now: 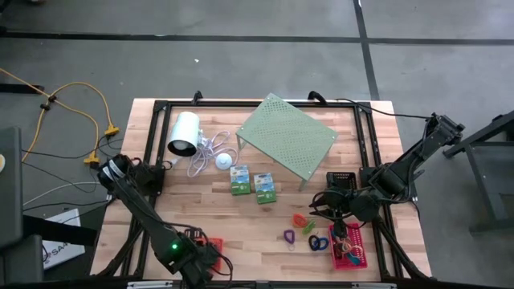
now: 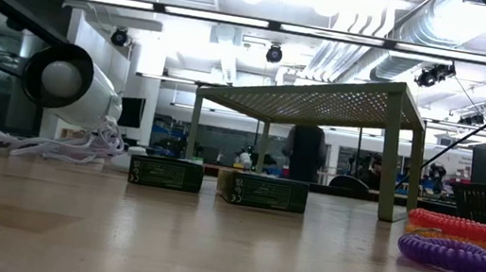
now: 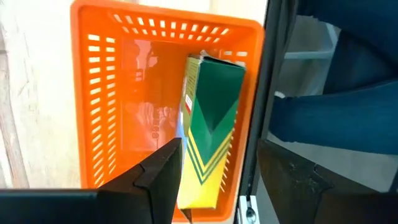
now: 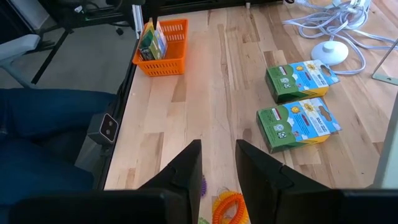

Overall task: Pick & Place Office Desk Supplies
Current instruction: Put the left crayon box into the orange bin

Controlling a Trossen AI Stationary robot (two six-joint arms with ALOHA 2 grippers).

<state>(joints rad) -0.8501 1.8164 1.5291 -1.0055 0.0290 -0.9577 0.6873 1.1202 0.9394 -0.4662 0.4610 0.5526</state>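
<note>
We see the left gripper [image 3: 217, 180] hanging half open over the orange basket [image 3: 93, 112] holding a green-yellow box [image 3: 208, 130]. The right gripper [image 4: 217, 163], narrowly parted and empty, hovers above coiled bands [image 4: 229, 205] near two green boxes [image 4: 297, 123] on the tabletop [image 4: 205, 81]; their labels are unreadable.

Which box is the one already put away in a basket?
Look at the wooden table, at the near corner by the left gripper. There sits an orange basket, and the green-and-yellow box stands inside it. The two other boxes lie flat mid-table.
</note>
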